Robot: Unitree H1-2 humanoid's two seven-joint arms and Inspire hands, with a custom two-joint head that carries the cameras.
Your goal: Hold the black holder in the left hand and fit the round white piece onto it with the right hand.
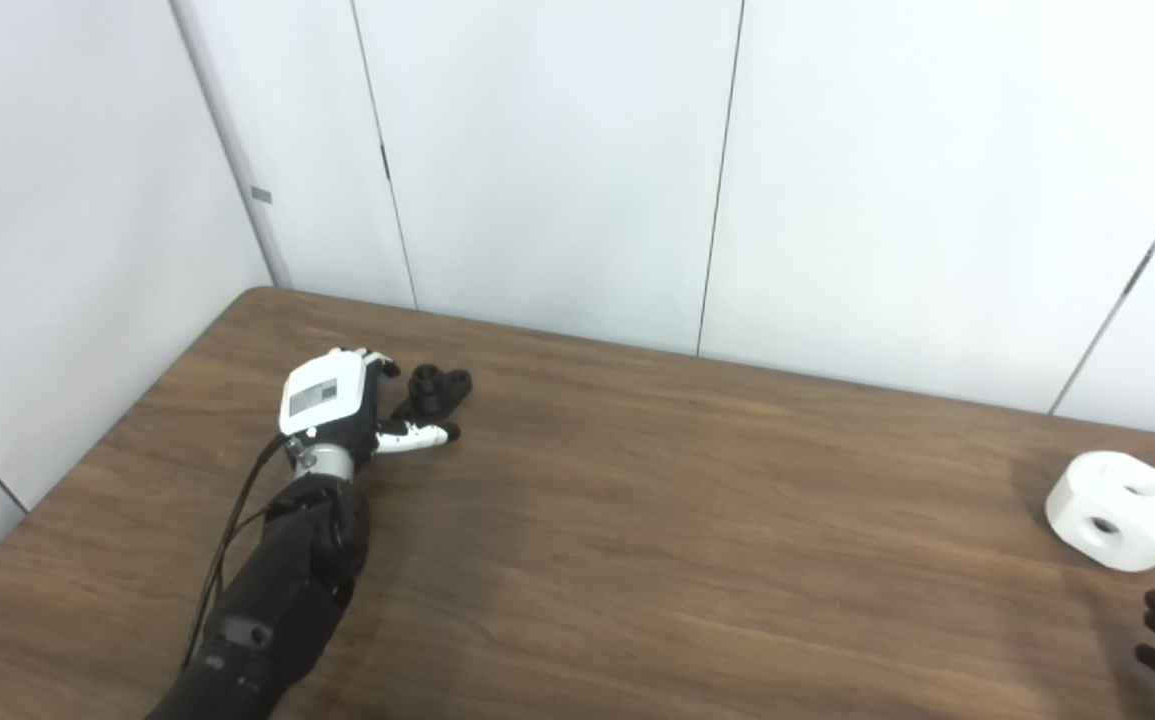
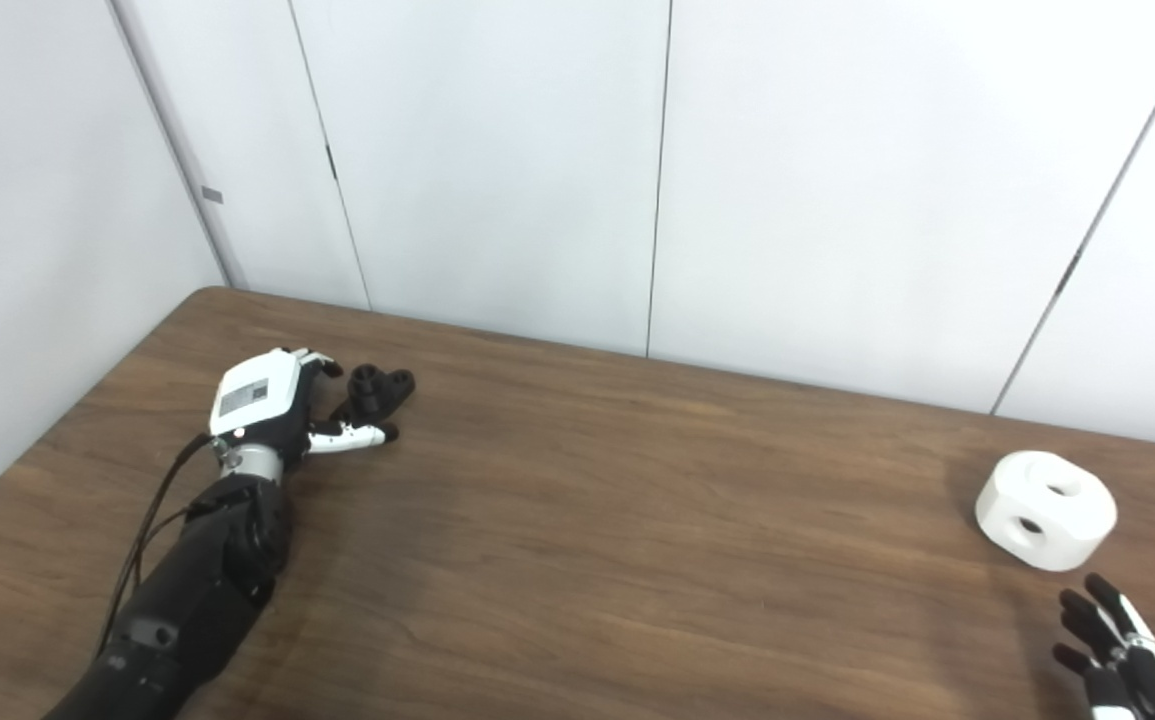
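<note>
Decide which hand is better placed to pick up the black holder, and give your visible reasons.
The left hand. It is right beside the black holder on the table's far left, fingers apart. The right hand is at the opposite edge, open, near the round white piece.

A brown wood-grain table (image 1: 697, 520) — white wall panels (image 1: 537, 150) stand behind it.

Black holder lying far left, round white piece sitting far right.

The black holder (image 1: 437, 387) is resting flat on the wood, a small dark part showing a raised round collar and a rounded lobe pointing right. The round white piece (image 2: 1045, 509) is sitting well apart from it, a chunky white puck showing 2 holes, 1 on top and 1 in its side.
</note>
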